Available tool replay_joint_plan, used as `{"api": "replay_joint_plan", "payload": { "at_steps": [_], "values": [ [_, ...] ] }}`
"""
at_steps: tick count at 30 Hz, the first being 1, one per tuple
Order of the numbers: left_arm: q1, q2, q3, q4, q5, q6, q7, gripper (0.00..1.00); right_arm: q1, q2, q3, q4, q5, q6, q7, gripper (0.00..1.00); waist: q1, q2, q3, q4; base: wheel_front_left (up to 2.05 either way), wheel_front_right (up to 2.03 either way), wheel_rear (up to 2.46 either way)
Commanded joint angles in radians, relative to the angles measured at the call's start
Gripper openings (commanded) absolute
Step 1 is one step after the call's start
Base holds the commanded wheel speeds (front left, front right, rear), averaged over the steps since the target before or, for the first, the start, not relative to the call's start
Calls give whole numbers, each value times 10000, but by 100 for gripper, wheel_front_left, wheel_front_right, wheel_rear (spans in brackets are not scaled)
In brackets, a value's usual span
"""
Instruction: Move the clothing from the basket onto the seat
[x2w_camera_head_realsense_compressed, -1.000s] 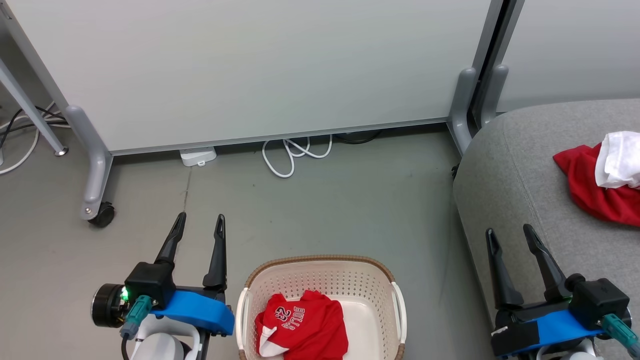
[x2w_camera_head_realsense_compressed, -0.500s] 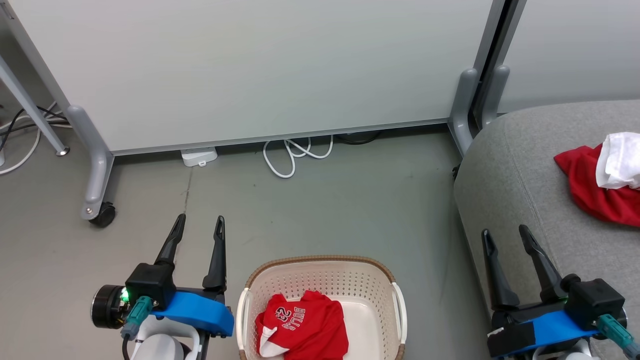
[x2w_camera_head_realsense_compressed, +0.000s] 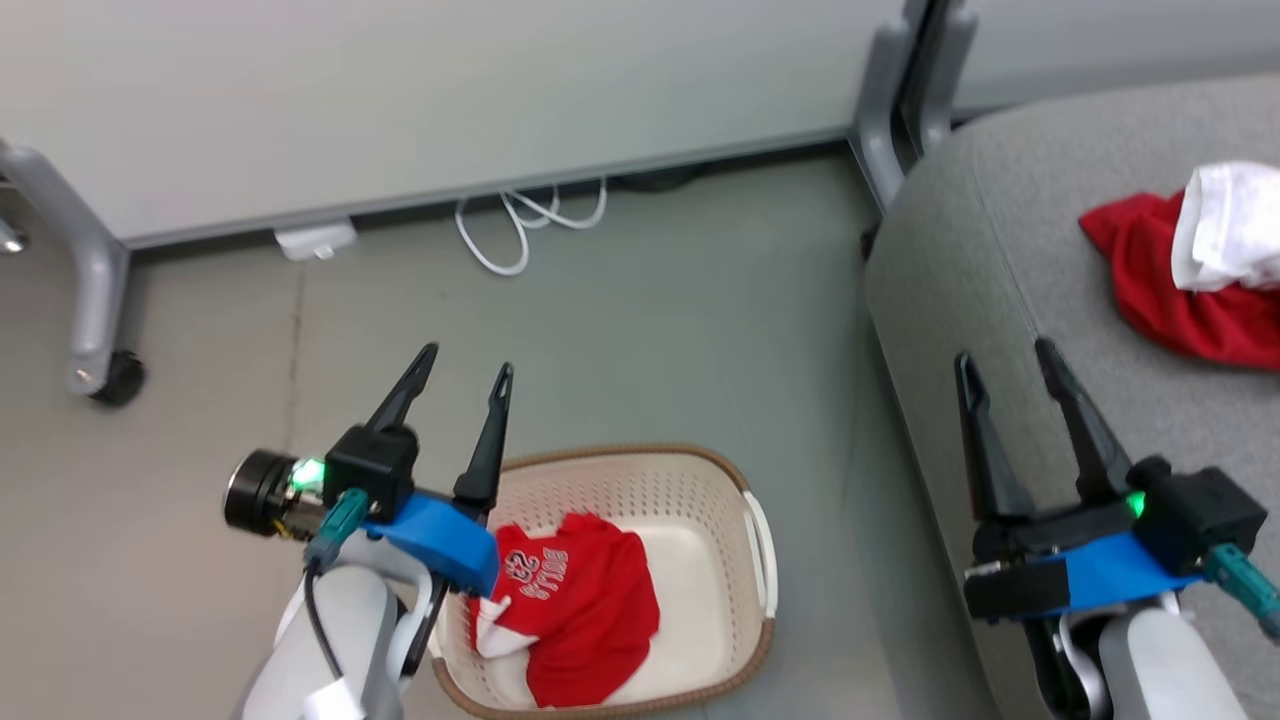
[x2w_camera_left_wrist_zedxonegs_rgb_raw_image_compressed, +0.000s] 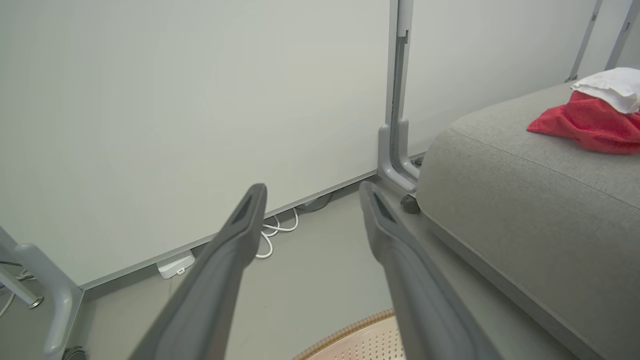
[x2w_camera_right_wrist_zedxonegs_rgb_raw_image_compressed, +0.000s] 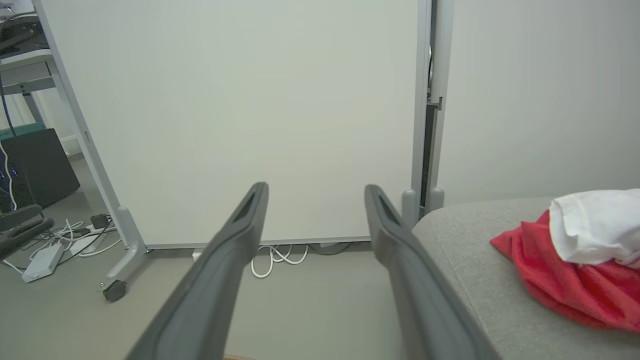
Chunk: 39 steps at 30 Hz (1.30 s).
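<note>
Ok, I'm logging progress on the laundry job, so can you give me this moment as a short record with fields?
In basket: red jersey with white lettering, crumpled inside the basket
On seat: red and white garment, lying on the grey seat
Left gripper: open, empty, by the basket's left side
Right gripper: open, empty, by the seat's edge
Left to move: the red jersey

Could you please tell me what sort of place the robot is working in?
Most likely an office or lab corner staged for laundry tests: pale partition panels on castered feet, loose white cables on the grey floor, and a basket beside a grey upholstered seat.
</note>
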Motion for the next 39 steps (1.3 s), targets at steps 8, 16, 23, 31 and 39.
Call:
{"api": "replay_joint_plan", "payload": {
  "at_steps": [8, 16, 23, 31, 39],
  "values": [
    [-2049, 764, -2141, 1899, -352, -16, -30, 100, -1336, -46, 148, -402, -35, 1, -38, 100, -1, -1, 2193, -1217, 0, 0, 0],
    [-3412, 1008, -4256, 3675, -906, -17, 51, 100, -1924, 52, 222, -653, -81, 1, -36, 100, -1, -1, 3396, -1618, 0, 0, 0],
    [-4605, 1095, -6125, 5007, -1643, -16, 298, 100, -2509, 123, 333, -949, -134, 1, -36, 100, -1, -1, 4633, -1868, 0, 0, 0],
    [-5479, 1242, -7725, 6130, -2488, -16, 1022, 100, -3116, 218, 495, -1431, -177, 1, -36, 100, -1, -1, 5945, -2196, 0, 0, 0],
    [-6043, 1481, -8608, 7072, -3230, -16, 1938, 100, -3427, 252, 579, -2097, -323, 1, -36, 100, -1, -1, 7035, -2496, 0, 0, 0]
  ]
}}
